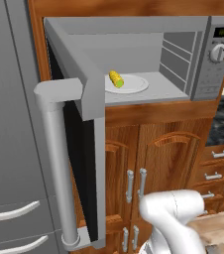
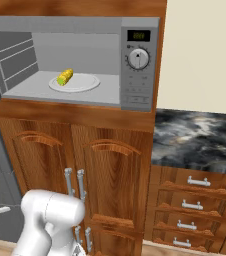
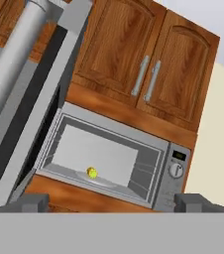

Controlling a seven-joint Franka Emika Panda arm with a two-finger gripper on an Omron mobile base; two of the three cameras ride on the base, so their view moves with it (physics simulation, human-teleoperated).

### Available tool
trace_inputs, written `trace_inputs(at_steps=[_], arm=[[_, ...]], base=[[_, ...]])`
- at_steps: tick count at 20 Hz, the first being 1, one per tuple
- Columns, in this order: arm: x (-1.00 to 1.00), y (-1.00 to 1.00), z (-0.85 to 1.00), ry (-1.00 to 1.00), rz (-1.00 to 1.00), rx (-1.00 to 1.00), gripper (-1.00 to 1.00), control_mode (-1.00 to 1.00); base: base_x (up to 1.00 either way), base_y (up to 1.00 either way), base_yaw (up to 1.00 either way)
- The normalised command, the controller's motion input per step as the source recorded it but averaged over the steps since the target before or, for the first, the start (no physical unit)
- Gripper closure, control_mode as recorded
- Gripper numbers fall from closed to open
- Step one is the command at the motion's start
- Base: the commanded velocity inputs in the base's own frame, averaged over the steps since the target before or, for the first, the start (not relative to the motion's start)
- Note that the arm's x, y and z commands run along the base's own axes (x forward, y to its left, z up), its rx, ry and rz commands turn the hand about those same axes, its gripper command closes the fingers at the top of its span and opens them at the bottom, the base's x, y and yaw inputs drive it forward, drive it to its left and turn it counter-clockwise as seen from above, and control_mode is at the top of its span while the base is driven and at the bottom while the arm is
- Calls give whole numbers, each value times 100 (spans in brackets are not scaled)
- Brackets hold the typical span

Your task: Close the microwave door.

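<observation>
Overhead, the microwave door (image 1: 79, 149) stands wide open; claw (image 3: 111, 202) seemingly spread, holding nothing.

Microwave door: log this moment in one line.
microwave door: swung wide open | microwave: corn on plate inside | gripper: open, holding nothing, clear of door

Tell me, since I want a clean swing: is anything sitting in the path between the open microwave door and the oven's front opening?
Nothing visible blocks it. The grey-framed microwave door with black glass stands wide open at the left, and the yellow corn cob on its white round plate lies well inside the grey microwave, behind the front edge.
</observation>
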Motion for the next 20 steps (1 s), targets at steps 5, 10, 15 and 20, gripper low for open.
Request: trace_inputs(at_steps=[5, 10, 15, 20], arm=[[1, 81, -27, -7, -16, -2, -100, -100], [20, 39, -37, -9, -14, 0, -100, -100], [46, 50, -30, -8, -15, 0, -100, -100], [46, 33, -22, 0, -10, -1, -100, -100]], base=[[0, 0, 0], [0, 0, 0], [0, 0, 0], [0, 0, 0]])
